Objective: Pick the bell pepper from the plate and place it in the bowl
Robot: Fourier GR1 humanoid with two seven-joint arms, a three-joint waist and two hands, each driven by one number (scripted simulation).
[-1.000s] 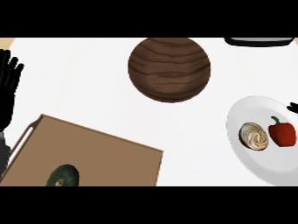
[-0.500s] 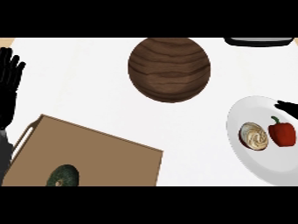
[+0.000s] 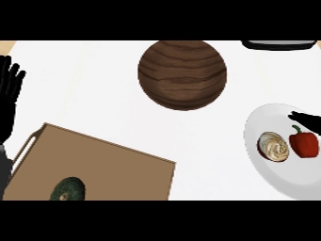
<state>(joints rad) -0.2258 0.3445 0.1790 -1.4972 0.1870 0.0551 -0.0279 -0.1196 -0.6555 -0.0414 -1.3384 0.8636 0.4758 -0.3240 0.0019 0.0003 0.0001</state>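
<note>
While the left hand [image 3: 0,106] rests open at the table's [image 3: 86,84] left edge, fingers straight and spread, the right hand [image 3: 320,123] hangs over the white plate [image 3: 260,162], fingers extended just above the red bell pepper [image 3: 304,145]. Well apart sits the wooden bowl [image 3: 182,74].

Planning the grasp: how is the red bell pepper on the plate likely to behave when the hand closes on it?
The bell pepper looks smooth and rounded, so it may slip or roll on the white plate. It seems stiff enough to hold shape. The swirled item sits close beside it and might get nudged by the right hand.
</note>
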